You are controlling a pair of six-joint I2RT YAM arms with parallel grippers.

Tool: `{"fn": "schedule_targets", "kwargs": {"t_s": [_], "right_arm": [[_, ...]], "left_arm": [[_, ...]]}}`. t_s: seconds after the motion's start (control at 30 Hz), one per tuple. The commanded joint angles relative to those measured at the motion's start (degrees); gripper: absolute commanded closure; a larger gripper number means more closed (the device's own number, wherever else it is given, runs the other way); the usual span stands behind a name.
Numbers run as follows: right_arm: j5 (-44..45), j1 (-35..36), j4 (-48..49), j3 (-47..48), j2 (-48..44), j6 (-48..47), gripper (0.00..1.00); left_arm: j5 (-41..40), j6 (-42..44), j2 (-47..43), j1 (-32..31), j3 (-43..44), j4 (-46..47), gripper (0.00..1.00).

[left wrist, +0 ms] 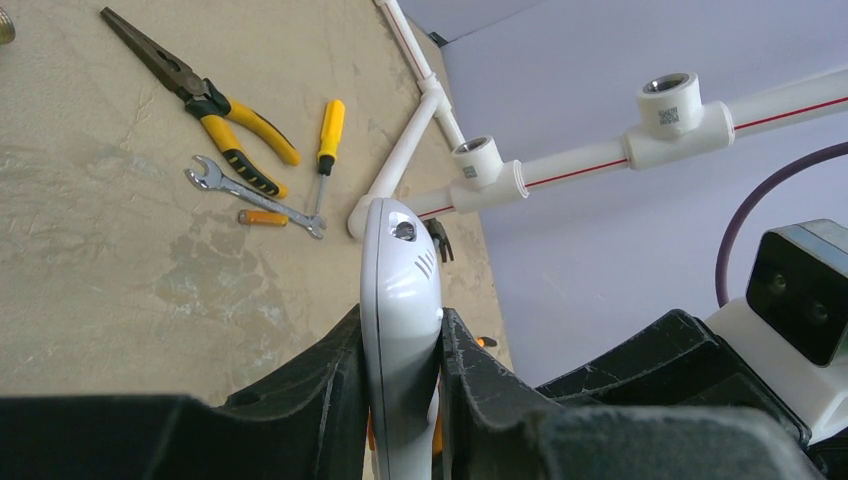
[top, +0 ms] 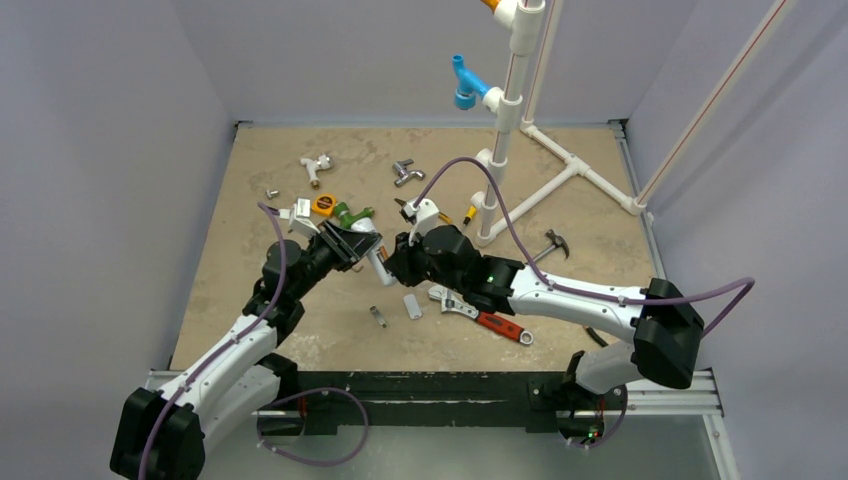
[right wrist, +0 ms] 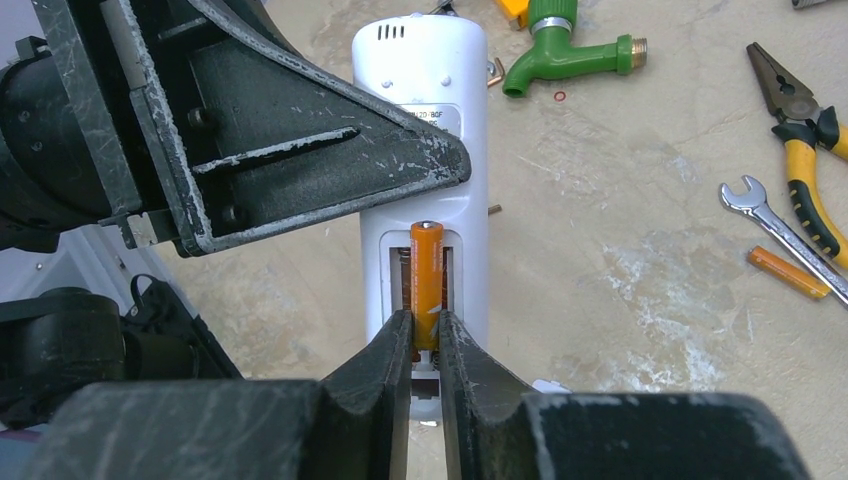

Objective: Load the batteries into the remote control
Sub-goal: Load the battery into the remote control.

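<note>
My left gripper (left wrist: pixel 400 345) is shut on the white remote control (left wrist: pixel 400 290), holding it edge-on above the table. In the right wrist view the remote control (right wrist: pixel 420 100) shows its back, with the battery bay uncovered. One orange battery (right wrist: pixel 427 270) lies lengthwise in that bay. My right gripper (right wrist: pixel 425 335) has both fingers against the battery's near end. A second orange battery (right wrist: pixel 788 272) lies loose on the table beside a spanner; it also shows in the left wrist view (left wrist: pixel 263 218). From above, the two grippers (top: pixel 350 243) (top: pixel 395 262) meet at mid-table.
Yellow-handled pliers (left wrist: pixel 215 100), a spanner (left wrist: pixel 250 195) and a yellow screwdriver (left wrist: pixel 328 135) lie together. A green tap (right wrist: pixel 560 50) is beyond the remote. A white pipe frame (top: pixel 520 130) stands at the back right. A loose white cover piece (top: pixel 412 305), a grey cylinder (top: pixel 378 317) and a red-handled wrench (top: pixel 490 318) lie below the grippers.
</note>
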Motion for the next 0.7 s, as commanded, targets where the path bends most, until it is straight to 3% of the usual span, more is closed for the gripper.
{"fn": "schedule_targets", "kwargs": {"t_s": [0.0,0.67], "right_arm": [[0.14,0.29,0.01,2.80,0.25,-0.74,0.87],[-0.67,0.38,-0.65,2.60,-0.98,-0.13,0.77]], "left_arm": [[0.99,-1.09,0.12,-0.04,2.68,3.47,1.00],[0.77,-1.46,0.45,0.03,1.93,4.00,1.00]]}}
